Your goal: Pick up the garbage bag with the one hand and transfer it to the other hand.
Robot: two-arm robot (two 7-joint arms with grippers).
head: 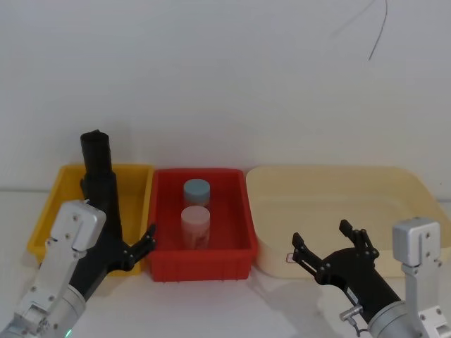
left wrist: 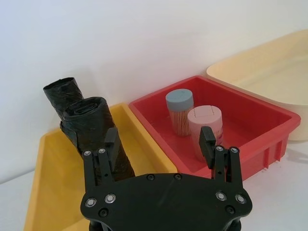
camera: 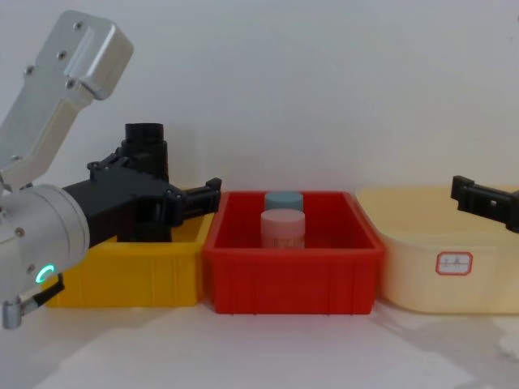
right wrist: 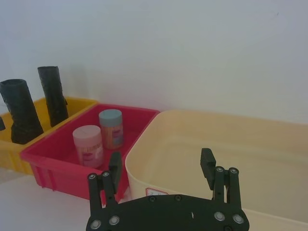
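Gripping the garbage bag (left wrist: 91, 126) well means shifting the spread left gripper (left wrist: 159, 137) sideways until this lumpy roll, upright in the yellow bin (left wrist: 48, 183), sits between both fingers, clear of the slimmer roll (left wrist: 58, 92) behind. The right gripper (right wrist: 161, 159) hovers spread at the cream tub's (right wrist: 240, 144) near edge.

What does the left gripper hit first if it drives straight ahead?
Likely the garbage bag: the open left gripper has one finger lined up on it, while its centre line falls where the yellow bin meets the red bin. Depth is unclear.
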